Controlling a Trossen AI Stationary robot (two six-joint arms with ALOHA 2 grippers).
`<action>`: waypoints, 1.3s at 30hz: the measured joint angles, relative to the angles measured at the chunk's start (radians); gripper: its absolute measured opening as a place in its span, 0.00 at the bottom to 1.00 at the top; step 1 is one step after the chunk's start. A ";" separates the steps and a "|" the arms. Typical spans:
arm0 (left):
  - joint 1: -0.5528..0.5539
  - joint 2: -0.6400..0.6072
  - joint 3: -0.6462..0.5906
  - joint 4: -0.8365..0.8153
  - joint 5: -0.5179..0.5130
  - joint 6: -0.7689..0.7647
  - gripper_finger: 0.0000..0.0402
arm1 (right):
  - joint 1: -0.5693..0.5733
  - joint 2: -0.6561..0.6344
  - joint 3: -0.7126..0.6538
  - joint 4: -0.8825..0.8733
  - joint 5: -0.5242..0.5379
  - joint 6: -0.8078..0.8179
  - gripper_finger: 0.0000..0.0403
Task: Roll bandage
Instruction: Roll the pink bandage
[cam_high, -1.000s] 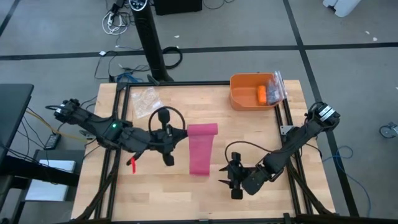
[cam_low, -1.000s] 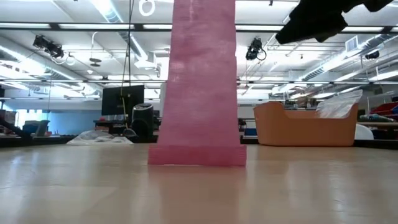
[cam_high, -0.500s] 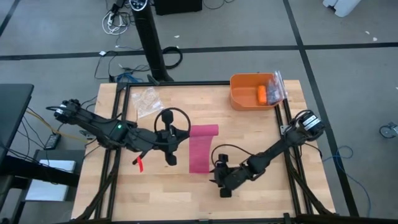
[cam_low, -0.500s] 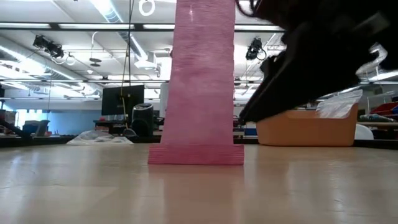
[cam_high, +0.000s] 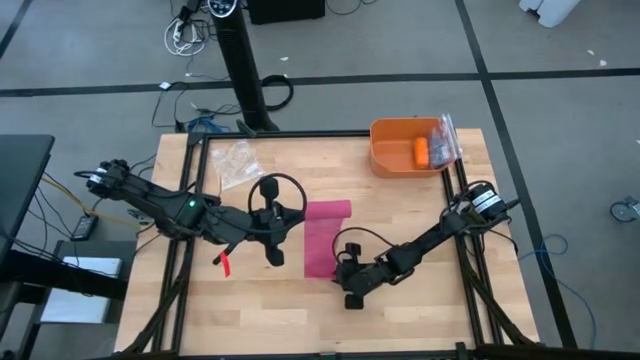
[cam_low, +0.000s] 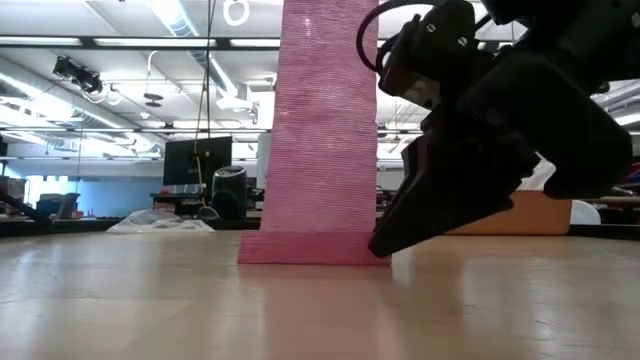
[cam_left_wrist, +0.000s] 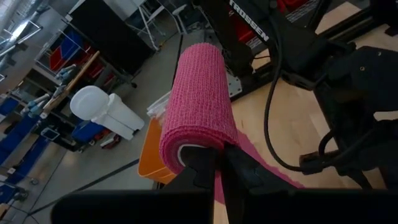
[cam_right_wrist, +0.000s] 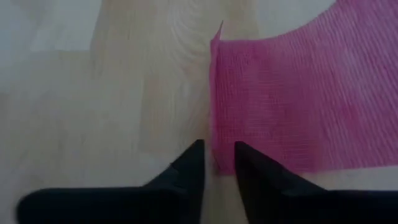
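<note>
left end effector (cam_left_wrist: 214, 168) clamps bandage (cam_high: 325, 240) roll's end to anchor it | right end effector (cam_right_wrist: 214, 163) narrow at bandage's near corner, apparently to pinch it

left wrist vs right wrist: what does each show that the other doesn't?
Left wrist only: the rolled end of the bandage clamped in the left pincer, the orange bin behind it, and the right arm farther off. Right wrist only: the flat end's corner on the table, with the right pincer nearly closed astride its edge. Both: the pink bandage and the wooden tabletop.
</note>
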 joint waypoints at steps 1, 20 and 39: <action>0.000 0.000 0.000 0.000 0.000 0.000 0.04 | 0.000 0.000 0.000 0.007 0.000 -0.012 0.15; 0.075 0.000 -0.031 0.000 0.050 -0.002 0.04 | 0.189 -0.258 0.424 -0.471 0.234 -0.192 0.00; 0.111 0.000 -0.304 0.262 0.106 -0.054 0.04 | 0.276 -0.300 0.926 -0.622 0.785 -0.757 0.00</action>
